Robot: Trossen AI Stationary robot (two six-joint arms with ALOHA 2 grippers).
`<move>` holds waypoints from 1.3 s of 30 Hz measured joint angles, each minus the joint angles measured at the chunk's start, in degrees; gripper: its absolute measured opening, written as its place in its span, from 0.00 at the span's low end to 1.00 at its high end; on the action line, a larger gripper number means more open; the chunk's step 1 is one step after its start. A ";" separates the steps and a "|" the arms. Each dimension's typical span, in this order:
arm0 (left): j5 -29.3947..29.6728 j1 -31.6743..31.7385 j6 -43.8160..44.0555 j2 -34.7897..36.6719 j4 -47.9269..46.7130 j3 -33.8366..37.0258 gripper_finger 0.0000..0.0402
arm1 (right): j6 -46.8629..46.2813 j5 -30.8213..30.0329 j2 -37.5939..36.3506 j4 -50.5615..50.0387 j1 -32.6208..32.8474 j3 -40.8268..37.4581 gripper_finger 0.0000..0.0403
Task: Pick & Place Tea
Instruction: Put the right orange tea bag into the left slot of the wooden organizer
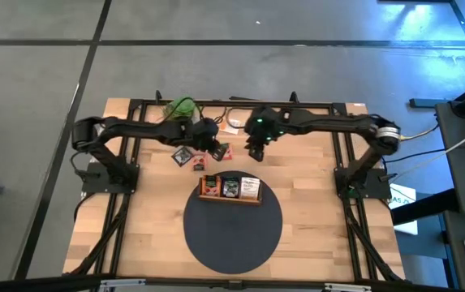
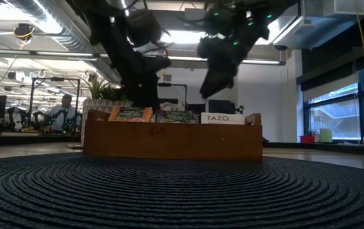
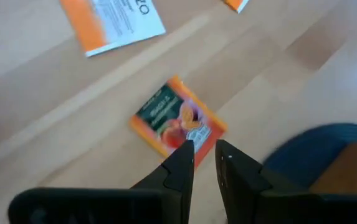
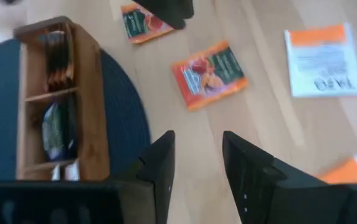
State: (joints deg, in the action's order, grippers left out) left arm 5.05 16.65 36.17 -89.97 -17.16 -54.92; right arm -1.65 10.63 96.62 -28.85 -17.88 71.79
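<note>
Above the desk (image 1: 313, 211), the left end effector (image 3: 204, 155) hovers released over an orange tea packet (image 3: 177, 123). The right end effector (image 4: 197, 155) hangs released, empty, near the wooden tray (image 4: 90, 93).

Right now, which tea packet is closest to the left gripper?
The orange peach-picture packet right at the left gripper tips; the white-orange packet lies farther away.

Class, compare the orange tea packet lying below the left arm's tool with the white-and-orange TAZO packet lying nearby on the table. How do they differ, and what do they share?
1. Colour: the orange tea packet is orange-edged with a dark green panel and fruit picture; the TAZO packet is mostly white with an orange band.
2. Size: the TAZO packet looks larger.
3. Position: the left tool hangs right over the orange packet's edge, its fingers slightly apart; the TAZO packet lies farther off.

Shared: both lie flat on the wooden table, outside the tray.
</note>
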 joint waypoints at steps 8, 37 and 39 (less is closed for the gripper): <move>-3.25 4.81 -2.26 -3.95 7.45 0.00 0.21 | -3.55 -0.02 -17.60 11.44 -0.73 -13.73 0.34; -0.12 4.83 2.53 -15.80 11.08 -0.13 0.39 | -8.57 -6.52 -23.17 17.90 -0.76 -17.05 0.34; -0.01 4.84 1.86 -16.30 11.11 -0.22 0.38 | -8.59 -6.53 -23.17 17.89 -0.76 -17.05 0.34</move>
State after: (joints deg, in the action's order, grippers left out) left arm 5.03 21.50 38.03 -106.27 -6.05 -55.13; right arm -10.24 4.10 73.45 -10.96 -18.63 54.74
